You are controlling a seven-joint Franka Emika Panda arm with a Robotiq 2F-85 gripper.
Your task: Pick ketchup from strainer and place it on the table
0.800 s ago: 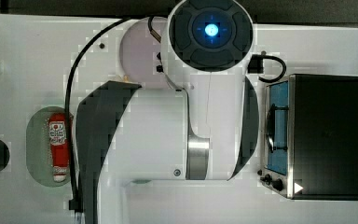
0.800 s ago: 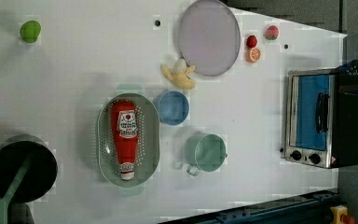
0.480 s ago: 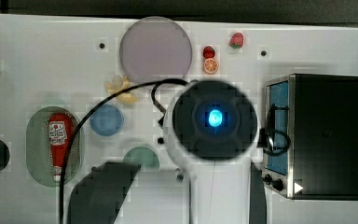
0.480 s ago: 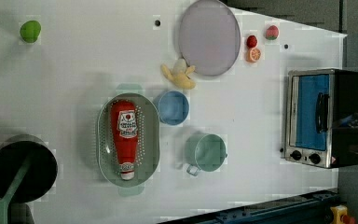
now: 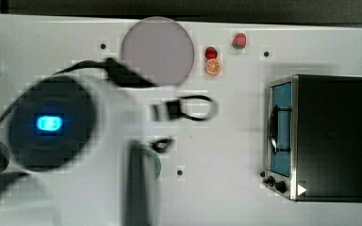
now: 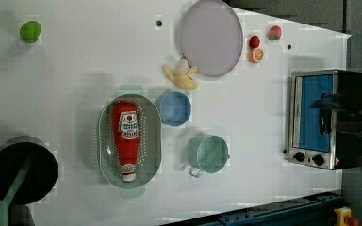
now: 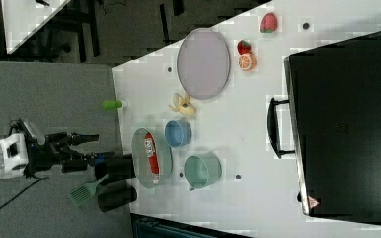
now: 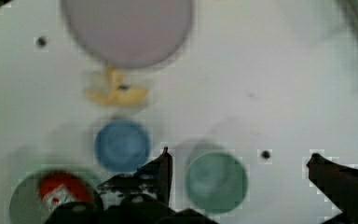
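Ketchup, a glossy red squeeze bottle, lies in the perforated oval strainer; the pincer gapes wide, grasping nothing.

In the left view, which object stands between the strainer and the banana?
The round blue bowl stands between the strainer and the banana in the left view.

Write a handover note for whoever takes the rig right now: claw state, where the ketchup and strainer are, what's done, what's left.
Claw: open, holding nothing, up above the table over the green cup.
Ketchup: lying flat in the strainer, cap toward the left view's bottom.
Strainer: on the table, next to the blue bowl and at the left view's right of the black pot.
Done: nothing yet; the bottle is not picked.
Left: bring the claw over the strainer, grasp the ketchup, lift it out, set it on bare tabletop.
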